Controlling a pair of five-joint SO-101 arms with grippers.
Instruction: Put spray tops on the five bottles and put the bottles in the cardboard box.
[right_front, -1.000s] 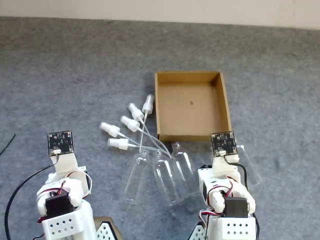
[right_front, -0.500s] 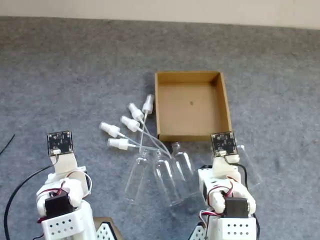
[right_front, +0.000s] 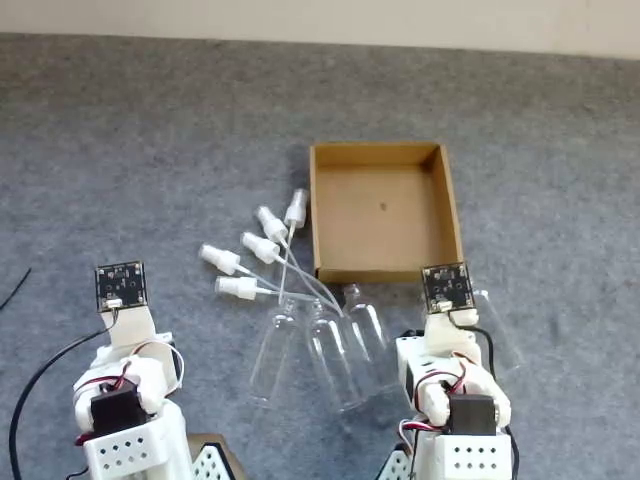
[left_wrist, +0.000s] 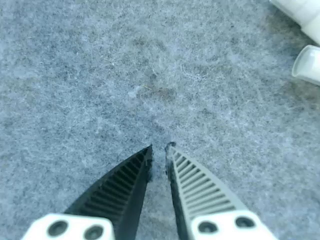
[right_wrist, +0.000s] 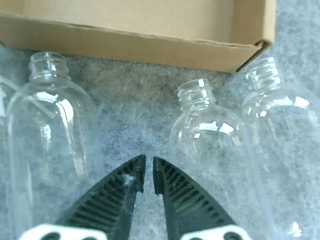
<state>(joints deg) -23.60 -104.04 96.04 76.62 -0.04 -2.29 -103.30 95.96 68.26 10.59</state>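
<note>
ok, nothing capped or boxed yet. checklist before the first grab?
1. Box empty: ok.
2. Five tops loose on the table, left of the box: ok.
3. Bottles lying down, necks bare: ok.
4. Left gripper empty, above bare table: ok.
5. Right gripper empty, above the gap between two bottles: ok.
6. Jaws open for a grasp: not ok, both shut.
</note>
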